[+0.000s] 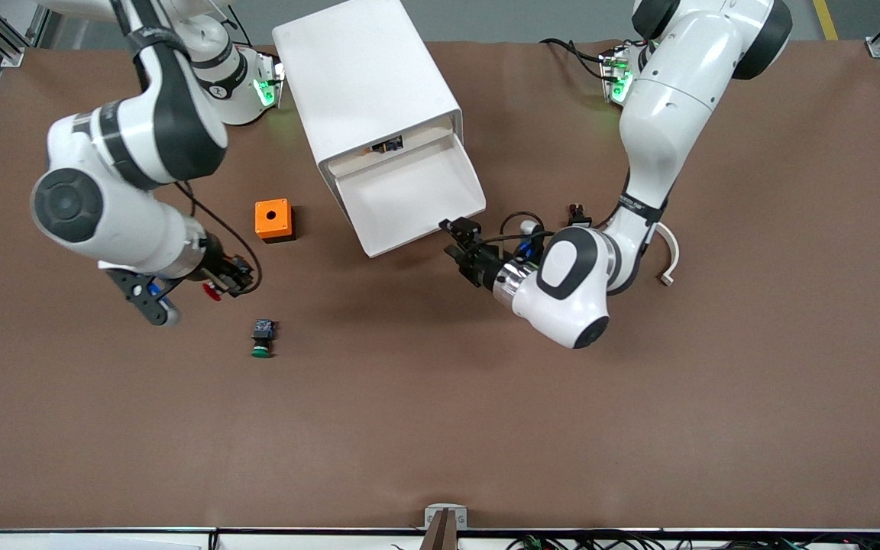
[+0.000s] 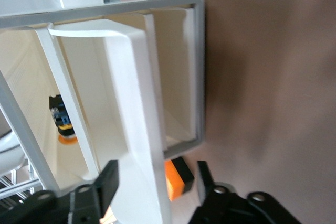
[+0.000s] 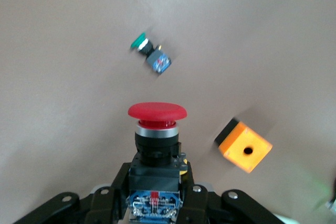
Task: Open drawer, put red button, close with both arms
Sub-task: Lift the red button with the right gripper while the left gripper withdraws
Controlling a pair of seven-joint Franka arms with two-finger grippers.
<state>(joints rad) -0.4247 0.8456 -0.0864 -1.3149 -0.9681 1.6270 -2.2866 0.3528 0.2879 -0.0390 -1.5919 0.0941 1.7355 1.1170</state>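
Observation:
The drawer (image 1: 409, 195) stands pulled out of the white cabinet (image 1: 367, 76), its tray bare. My left gripper (image 1: 455, 238) is at the drawer's front corner toward the left arm's end. In the left wrist view its open fingers (image 2: 107, 182) straddle the drawer's front wall (image 2: 139, 119) without pressing on it. My right gripper (image 1: 220, 284) is shut on the red button (image 1: 212, 290) and holds it over the table between the orange box and the green button. In the right wrist view the red cap (image 3: 157, 111) points away from the gripper (image 3: 156, 184), which clamps the black-and-blue body.
An orange box with a round hole (image 1: 273, 220) stands beside the cabinet toward the right arm's end. The green-capped button (image 1: 261, 338) lies nearer the front camera. A small dark item (image 2: 62, 121) sits inside the cabinet. A white curved piece (image 1: 669, 260) lies by the left arm.

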